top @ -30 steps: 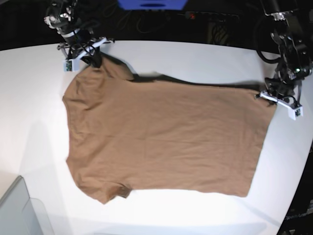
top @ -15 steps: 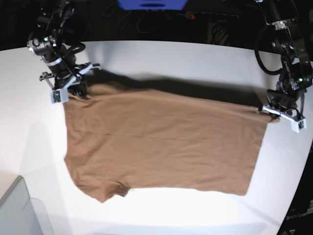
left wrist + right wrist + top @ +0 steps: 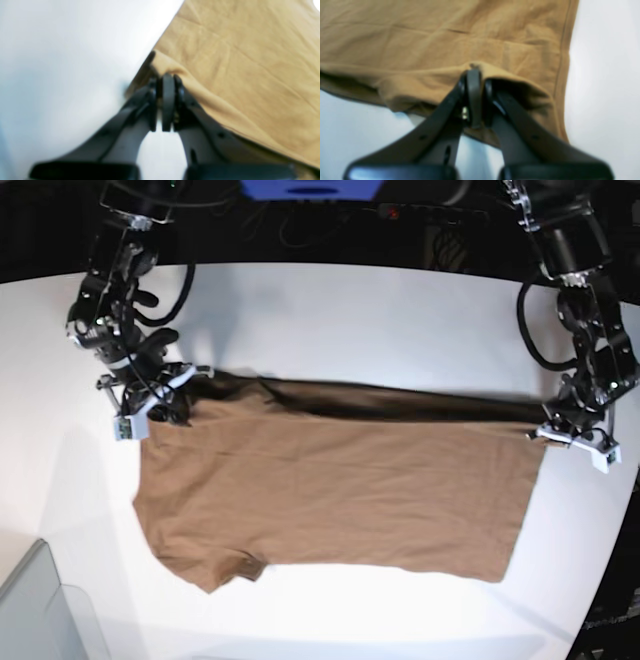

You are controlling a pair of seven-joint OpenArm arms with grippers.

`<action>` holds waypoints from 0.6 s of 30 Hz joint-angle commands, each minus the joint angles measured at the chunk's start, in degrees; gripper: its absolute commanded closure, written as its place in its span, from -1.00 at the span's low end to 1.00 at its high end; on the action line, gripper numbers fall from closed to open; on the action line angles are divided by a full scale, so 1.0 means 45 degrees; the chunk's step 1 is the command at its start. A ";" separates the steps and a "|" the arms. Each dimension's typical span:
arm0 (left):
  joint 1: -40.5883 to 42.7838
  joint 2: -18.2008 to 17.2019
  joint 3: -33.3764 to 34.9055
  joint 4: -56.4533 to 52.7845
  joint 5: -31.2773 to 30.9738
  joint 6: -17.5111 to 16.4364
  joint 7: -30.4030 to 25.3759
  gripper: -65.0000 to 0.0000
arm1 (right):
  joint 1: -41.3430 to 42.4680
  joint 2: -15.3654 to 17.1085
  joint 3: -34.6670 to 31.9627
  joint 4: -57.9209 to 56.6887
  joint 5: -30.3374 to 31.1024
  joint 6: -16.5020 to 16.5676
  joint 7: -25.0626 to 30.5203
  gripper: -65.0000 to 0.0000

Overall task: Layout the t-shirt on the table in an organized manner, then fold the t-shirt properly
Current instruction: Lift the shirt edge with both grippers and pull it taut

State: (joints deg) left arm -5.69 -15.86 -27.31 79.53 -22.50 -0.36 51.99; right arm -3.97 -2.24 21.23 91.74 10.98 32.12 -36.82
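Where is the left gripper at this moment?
In the base view the left gripper is at the right, shut on the t-shirt's far hem corner, above the table.

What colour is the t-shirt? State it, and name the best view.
Plain brown t-shirt, no print; base view.

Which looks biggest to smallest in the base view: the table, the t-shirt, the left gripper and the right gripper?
1. the table
2. the t-shirt
3. the left gripper and the right gripper, both pinching the shirt's far edge, look about alike, so no ranking between them.
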 commanded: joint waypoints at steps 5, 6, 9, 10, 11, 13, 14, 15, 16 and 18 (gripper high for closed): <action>-0.0639 -0.0198 0.0023 -0.0803 0.0028 0.0012 -0.0427 1.00 | 0.0579 0.0293 -0.0001 -0.0490 0.0167 0.0022 0.0319 1.00; -0.0737 -0.0198 0.0042 -0.0979 0.0048 0.0012 -0.0642 0.99 | 0.0735 0.0293 -0.0001 -0.0647 0.0167 0.0022 0.0319 1.00; -0.0854 -0.0198 0.0042 -0.1096 0.0048 0.0012 -0.0915 0.99 | 0.0911 0.0449 0.0019 -0.0764 0.0167 0.0022 0.0319 1.00; -0.0893 -0.0198 0.0042 -0.1155 0.0048 0.0012 -0.0993 0.99 | 0.0930 0.0566 -0.0001 -0.0783 0.0167 0.0022 0.0319 1.00; -0.0933 -0.0198 0.0042 -0.1213 0.0048 0.0012 -0.1032 0.99 | 0.0950 0.0605 -0.0001 -0.0803 0.0167 0.0022 0.0319 1.00; -0.1245 -0.0198 0.0042 -0.1233 0.0048 0.0012 -0.1013 0.99 | 0.1145 0.0644 -0.0001 -0.0803 0.0167 0.0022 0.0319 1.00; -0.1323 -0.0217 0.0042 -0.1233 0.0048 0.0012 -0.1013 0.99 | 0.1204 0.0664 -0.0001 -0.0803 0.0167 0.0022 0.0319 1.00; -0.1401 -0.0217 0.0042 -0.1233 0.0048 0.0012 -0.1013 0.99 | 0.1204 0.0664 -0.0001 -0.0803 0.0167 0.0022 0.0319 1.00; -0.1421 -0.0217 0.0042 -0.1253 0.0048 0.0012 -0.1013 0.99 | 0.1204 0.0664 -0.0001 -0.0803 0.0167 0.0022 0.0319 1.00; -0.1499 -0.0217 0.0042 -0.1253 0.0048 0.0012 -0.0974 0.98 | 0.1204 0.0683 -0.0001 -0.0803 0.0167 0.0042 0.0319 1.00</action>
State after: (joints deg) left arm -11.42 -15.75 -26.92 73.01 -22.33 -0.25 48.42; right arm 0.64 0.32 21.19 87.20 10.96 32.12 -36.82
